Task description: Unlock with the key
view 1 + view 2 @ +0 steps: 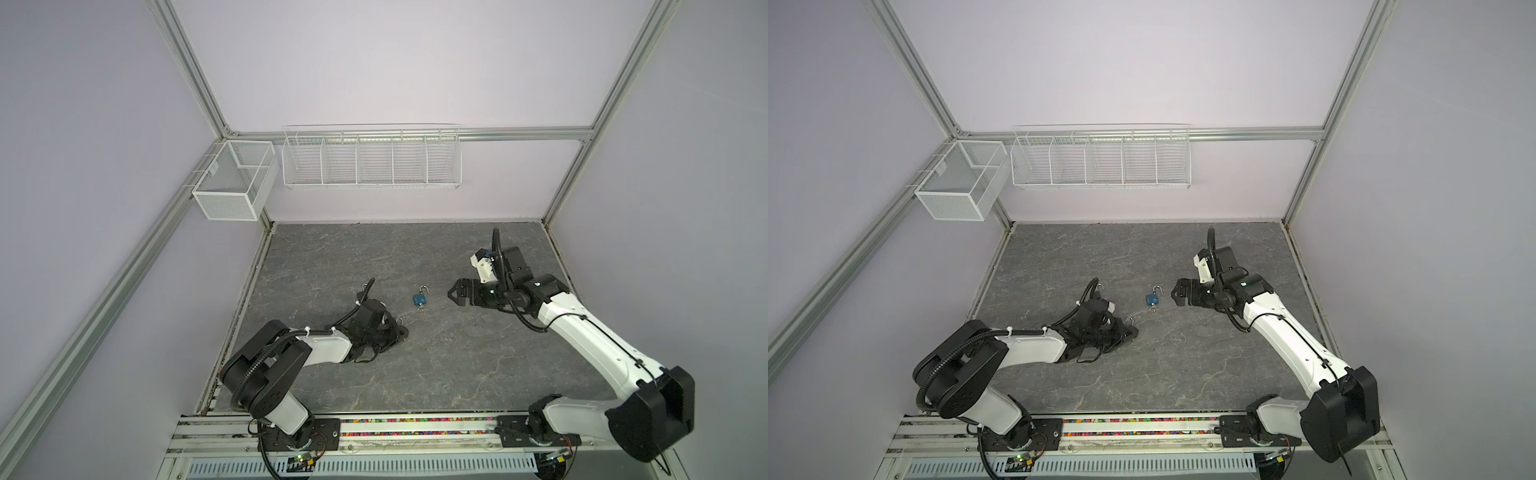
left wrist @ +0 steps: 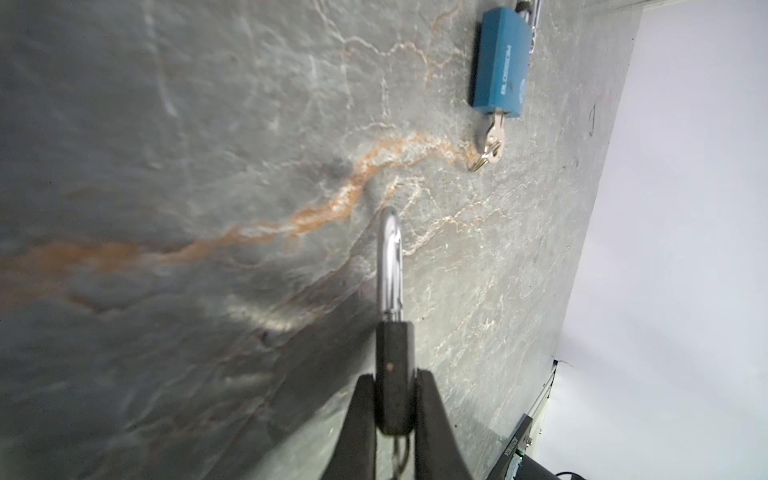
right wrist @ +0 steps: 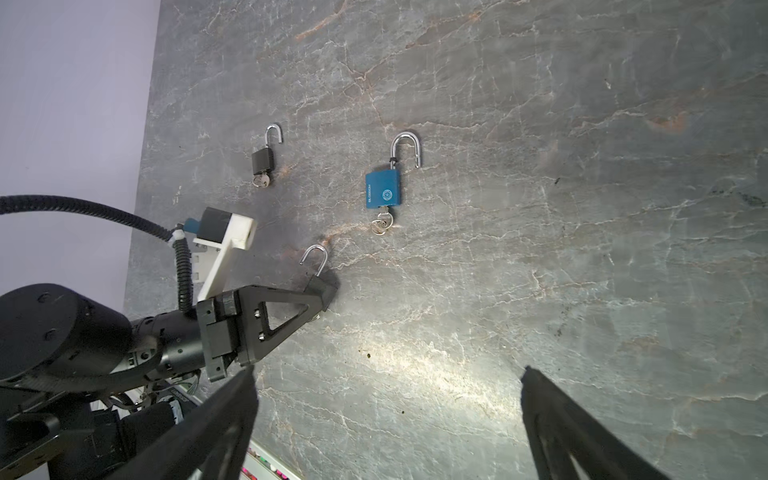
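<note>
Left claw's [image 2: 395, 376] clamped on the black padlock [image 2: 392, 345], right claw [image 3: 387, 370] wide apart, so I'd ease it flat onto the desk [image 3: 540, 208].

Blue padlock [image 3: 383, 189] (shackle [image 3: 405, 134] open) lies flat, key [image 3: 387, 215] inserted.

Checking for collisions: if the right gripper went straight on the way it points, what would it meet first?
Probably the blue padlock, lying on the table just ahead of the open right gripper. Whether the gripper would pass above it is unclear.
</note>
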You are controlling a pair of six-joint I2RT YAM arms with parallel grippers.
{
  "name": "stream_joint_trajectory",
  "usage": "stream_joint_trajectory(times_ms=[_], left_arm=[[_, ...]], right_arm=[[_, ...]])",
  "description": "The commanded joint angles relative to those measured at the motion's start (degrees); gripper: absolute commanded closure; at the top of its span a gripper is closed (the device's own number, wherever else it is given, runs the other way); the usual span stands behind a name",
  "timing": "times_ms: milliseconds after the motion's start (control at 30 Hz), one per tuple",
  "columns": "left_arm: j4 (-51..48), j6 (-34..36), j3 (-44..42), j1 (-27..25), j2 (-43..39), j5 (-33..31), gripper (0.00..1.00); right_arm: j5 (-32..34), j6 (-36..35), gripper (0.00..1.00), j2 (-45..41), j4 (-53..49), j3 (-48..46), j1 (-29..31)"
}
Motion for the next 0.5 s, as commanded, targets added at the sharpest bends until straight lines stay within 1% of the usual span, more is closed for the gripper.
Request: stream_joint_trajectory(times_ms=[0,67,133,167,233,267,300,333,367,400,433,467], left_arm=[[0.8,-1.5,-0.6,0.1,0.5,-0.6,0.83],[-1.0,-1.0,-0.5,0.1,-0.3,-1.3,0.74],[-4.2,-0.5,-0.5,0.1,-1.8,-2.9,0.62],[-5.7,-0.3,-0.7,0.1,-2.7,-3.7,0.54],[-9.4,0.0,-0.6,0.1,-4.6,-5.7,0.44],[-11.1,0.0,-0.4,0.2,-5.8,-6.5,0.38],[-13.0,1.5,-0.2,0.3,-7.3,-7.4,0.33],[-14.8,2.3,0.2,0.3,-8.9,-8.5,0.30],[-17.4,3.2,0.9,0.4,-11.2,-10.1,0.23],[-21.6,4.6,2.3,0.5,-13.6,-12.7,0.15],[-26.4,5.5,3.8,0.8,-15.6,-16.2,0.11],[-32.1,6.5,6.0,0.9,-17.9,-22.0,0.09]], right_arm=[[1.2,-1.5,0.00,0.1,0.3,-0.6,-0.5],[1.4,-1.7,0.01,0.1,0.0,-0.3,-0.7],[1.7,-1.9,0.01,0.0,-0.1,-0.3,-1.0],[2.3,-2.1,0.01,0.0,-0.3,-0.3,-1.1],[4.2,-2.6,0.01,-0.2,-0.5,-0.5,-1.5],[6.0,-2.9,0.03,-0.4,-0.7,-0.6,-1.7],[8.1,-3.3,0.04,-0.7,-0.8,-0.7,-2.1],[10.3,-3.4,0.06,-1.0,-0.8,-0.9,-2.6],[13.3,-3.4,0.09,-1.4,-0.4,-1.4,-3.4],[17.6,-3.4,0.11,-1.8,0.1,-1.9,-4.4],[21.3,-3.4,0.11,-2.1,0.8,-2.5,-5.5],[25.7,-3.3,0.11,-2.4,2.0,-3.5,-6.9]])
